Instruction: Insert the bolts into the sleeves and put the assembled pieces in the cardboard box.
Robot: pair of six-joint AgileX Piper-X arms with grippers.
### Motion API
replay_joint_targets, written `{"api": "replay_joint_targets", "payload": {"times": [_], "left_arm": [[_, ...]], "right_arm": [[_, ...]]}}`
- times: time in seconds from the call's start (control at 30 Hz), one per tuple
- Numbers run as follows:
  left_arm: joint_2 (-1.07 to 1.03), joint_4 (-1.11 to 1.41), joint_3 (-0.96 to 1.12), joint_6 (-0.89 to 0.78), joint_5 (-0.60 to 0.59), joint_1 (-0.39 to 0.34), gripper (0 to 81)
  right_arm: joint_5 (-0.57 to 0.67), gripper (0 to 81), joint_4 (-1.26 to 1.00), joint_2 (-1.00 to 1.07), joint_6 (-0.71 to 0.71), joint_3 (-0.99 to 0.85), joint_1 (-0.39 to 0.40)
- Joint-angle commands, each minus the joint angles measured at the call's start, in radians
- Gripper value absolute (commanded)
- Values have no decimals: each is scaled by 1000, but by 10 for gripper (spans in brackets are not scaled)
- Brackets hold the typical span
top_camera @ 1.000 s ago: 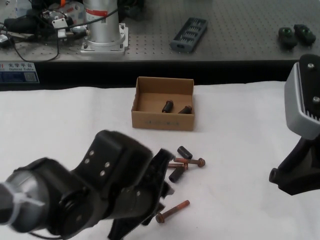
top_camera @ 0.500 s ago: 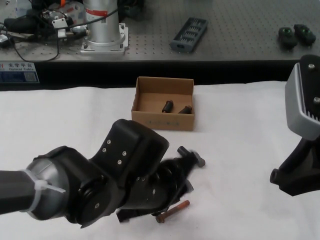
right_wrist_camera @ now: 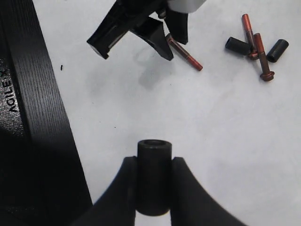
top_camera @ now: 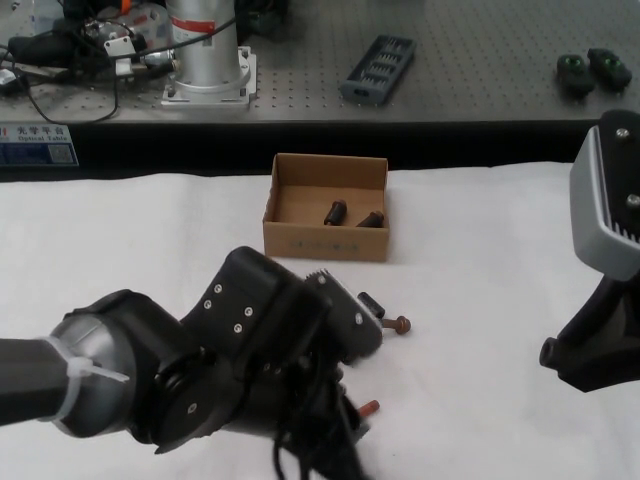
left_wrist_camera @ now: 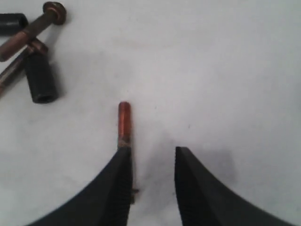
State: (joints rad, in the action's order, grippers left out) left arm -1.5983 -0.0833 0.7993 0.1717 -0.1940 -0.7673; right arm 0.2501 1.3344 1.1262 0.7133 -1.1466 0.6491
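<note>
Over the tabletop (top_camera: pixel 480 260), the left end effector (left_wrist_camera: pixel 151 157) is hovering, spread, at a bolt (left_wrist_camera: pixel 124 121) (lying just beside one finger). The right end effector (right_wrist_camera: pixel 154 162) is pinching a sleeve (right_wrist_camera: pixel 154 186), well apart from that bolt. The box (top_camera: pixel 325 243) is sitting farther back, holding two dark pieces (top_camera: pixel 335 212).

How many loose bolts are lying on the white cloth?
3. One bolt lies beside the left tool; two more bolts lie together between two black sleeves. The left arm may hide others.
</note>
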Motion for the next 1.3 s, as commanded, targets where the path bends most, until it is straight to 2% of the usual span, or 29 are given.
{"api": "replay_joint_targets", "payload": {"times": [0.0,0.17,0.77,0.9,1.07,1.27], "left_arm": [[-4,-43,9,242,115,6,231],[-12,-43,11,327,121,16,231],[-158,-58,134,274,69,26,231],[-158,-69,134,277,46,26,231],[-176,-72,134,292,-69,26,231],[-210,-119,134,301,-73,26,231]], "right_arm": [[14,28,1,-10,-2,-5,0],[14,28,1,-10,-2,-5,0],[13,28,-1,-10,-2,-5,0],[13,28,-1,-10,-2,-5,0],[13,28,-9,-10,-2,-5,0],[13,28,-6,-10,-2,-5,0]]}}
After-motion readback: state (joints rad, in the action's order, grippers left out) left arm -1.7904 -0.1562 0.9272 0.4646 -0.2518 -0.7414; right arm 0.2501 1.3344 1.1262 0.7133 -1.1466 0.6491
